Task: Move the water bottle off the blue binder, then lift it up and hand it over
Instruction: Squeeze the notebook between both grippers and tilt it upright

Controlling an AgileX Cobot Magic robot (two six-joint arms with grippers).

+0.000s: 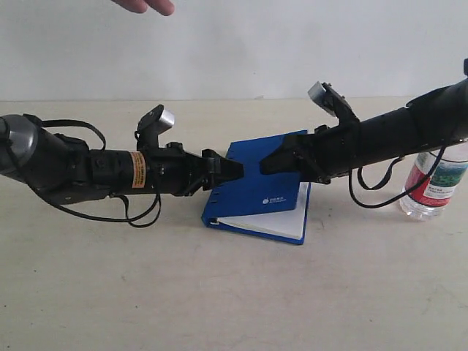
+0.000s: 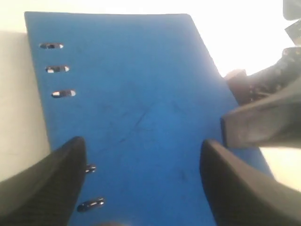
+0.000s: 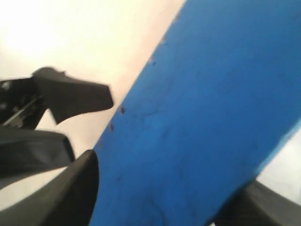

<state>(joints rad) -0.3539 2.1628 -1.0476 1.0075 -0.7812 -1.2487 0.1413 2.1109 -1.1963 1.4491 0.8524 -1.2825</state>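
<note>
The water bottle (image 1: 437,181) stands upright on the table (image 1: 219,292), far over on the right. It is off the blue binder (image 1: 256,191) and well apart from it. The right arm crosses in front of the bottle's top, so the cap is hidden. The binder lies in the middle of the table, its front cover raised at the right, with white pages showing along its near edge.

The left gripper (image 1: 232,172) reaches in over the binder's left side. Its two fingers are spread apart and hold nothing. The right gripper (image 1: 269,162) reaches in over the binder from the other side. Its fingers are spread wide too, with the blue cover's edge between them.

The table is pale, smooth and bare around these things. Behind it is a plain white wall (image 1: 241,51). A person's hand (image 1: 146,6) peeks in at the top.
</note>
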